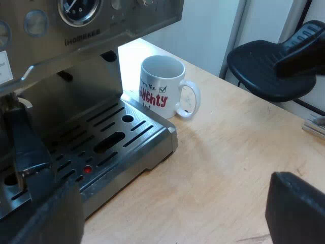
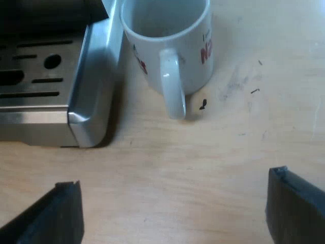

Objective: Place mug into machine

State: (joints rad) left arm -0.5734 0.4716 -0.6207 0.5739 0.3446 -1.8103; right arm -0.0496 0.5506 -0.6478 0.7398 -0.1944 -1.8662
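White mug [image 1: 162, 84] upright on the wooden table [image 1: 228, 168], off the machine [image 1: 76, 30], just beside the corner of the machine's slotted drip tray [image 1: 119, 134]. Touching that corner or a hair apart: cannot tell. Nothing inside it, red lettering on the wall, handle turned away from the machine and toward the right claw [image 2: 175, 208].

Right claw spread wide, holding nothing, over bare wood near the handle, farther from the machine than the mug is. Left claw [image 1: 172, 216] also spread wide and holding nothing, out in front of the machine's tray.

Judged to be the approach step: nothing gripped, mug not yet lifted, placing not yet begun.

Next move probably calls for easing the right claw in toward the machine, straddling the handle or the mug wall beside it, and closing firmly. Then lifting above the tray's raised edge, carrying over the slots and setting down level under the machine's spouts. Care needed not to knock the mug against the tray corner.
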